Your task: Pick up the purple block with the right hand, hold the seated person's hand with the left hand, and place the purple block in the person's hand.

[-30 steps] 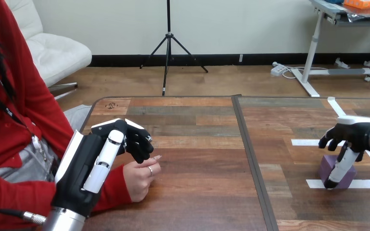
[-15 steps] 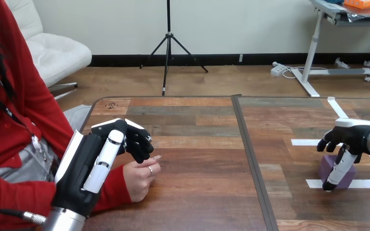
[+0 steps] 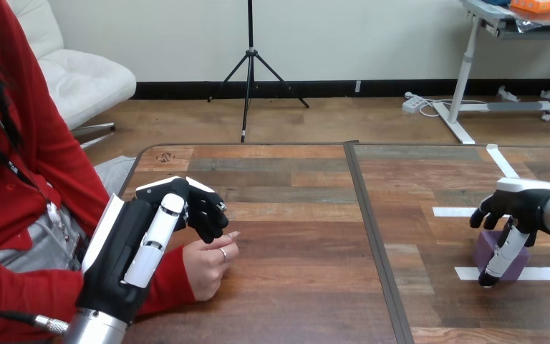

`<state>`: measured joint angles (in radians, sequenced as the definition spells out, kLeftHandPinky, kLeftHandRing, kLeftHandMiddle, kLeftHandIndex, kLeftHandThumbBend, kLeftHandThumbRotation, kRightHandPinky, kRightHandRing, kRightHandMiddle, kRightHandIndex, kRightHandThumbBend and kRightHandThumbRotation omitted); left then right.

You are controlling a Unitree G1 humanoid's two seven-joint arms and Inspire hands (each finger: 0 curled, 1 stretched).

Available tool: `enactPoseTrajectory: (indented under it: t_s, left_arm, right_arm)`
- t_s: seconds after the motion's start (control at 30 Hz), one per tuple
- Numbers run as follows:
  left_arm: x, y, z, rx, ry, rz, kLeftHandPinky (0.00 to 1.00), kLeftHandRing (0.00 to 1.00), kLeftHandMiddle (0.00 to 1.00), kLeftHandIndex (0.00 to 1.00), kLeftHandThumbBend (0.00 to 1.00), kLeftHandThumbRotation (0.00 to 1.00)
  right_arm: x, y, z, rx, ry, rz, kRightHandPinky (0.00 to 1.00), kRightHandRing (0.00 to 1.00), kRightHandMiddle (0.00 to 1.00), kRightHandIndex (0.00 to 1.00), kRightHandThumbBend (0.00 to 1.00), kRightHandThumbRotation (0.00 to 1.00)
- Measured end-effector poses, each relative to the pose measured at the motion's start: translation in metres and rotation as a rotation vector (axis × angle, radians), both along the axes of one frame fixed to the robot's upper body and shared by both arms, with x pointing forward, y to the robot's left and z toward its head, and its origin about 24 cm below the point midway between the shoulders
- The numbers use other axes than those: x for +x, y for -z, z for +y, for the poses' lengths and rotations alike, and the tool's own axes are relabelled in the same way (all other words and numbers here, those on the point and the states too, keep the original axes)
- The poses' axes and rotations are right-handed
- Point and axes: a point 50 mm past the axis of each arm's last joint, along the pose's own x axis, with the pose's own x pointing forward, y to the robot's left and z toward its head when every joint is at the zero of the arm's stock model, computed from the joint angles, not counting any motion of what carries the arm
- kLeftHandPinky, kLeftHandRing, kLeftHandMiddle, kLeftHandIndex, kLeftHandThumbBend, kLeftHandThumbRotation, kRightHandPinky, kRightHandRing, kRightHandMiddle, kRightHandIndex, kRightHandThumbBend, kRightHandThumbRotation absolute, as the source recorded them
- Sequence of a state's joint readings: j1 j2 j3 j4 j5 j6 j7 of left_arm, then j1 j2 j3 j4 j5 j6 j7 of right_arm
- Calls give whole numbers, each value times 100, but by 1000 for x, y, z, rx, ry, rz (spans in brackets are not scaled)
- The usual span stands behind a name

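Observation:
The purple block (image 3: 505,252) stands on the table at the right, on a white tape line. My right hand (image 3: 519,208) is over it. Its thumb (image 3: 499,259) runs down the block's front face and its fingers curl over the block's far top edge. The person's hand (image 3: 210,263) rests as a loose fist on the table at the left. My left hand (image 3: 132,247) hovers just above and behind it, fingers (image 3: 208,213) bent downward over the person's knuckles without closing on them.
White tape lines (image 3: 465,212) mark a square on the right half of the table. A dark seam (image 3: 372,236) runs down the table's middle. The person's red sleeve (image 3: 165,281) lies along the left edge beneath my left forearm.
My right hand has shifted slightly left and lower over the purple block. The block, the left hand and the person's hand have stayed put.

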<state>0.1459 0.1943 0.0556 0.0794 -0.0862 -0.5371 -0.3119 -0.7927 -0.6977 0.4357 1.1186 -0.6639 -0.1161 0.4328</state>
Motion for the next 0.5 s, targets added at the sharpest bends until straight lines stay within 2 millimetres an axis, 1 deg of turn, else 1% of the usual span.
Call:
enactPoseTrajectory:
  t_s: [0.2, 0.5]
  left_arm:
    - [0, 0, 0, 0, 0, -2, 38, 43, 46, 46, 19, 100]
    - [0, 0, 0, 1, 0, -2, 39, 43, 46, 46, 20, 100]
  right_arm:
    - [-1, 2, 0, -8, 1, 10, 68, 80, 85, 83, 100, 6]
    - [-2, 5, 1, -29, -16, 27, 63, 72, 81, 79, 100, 1]
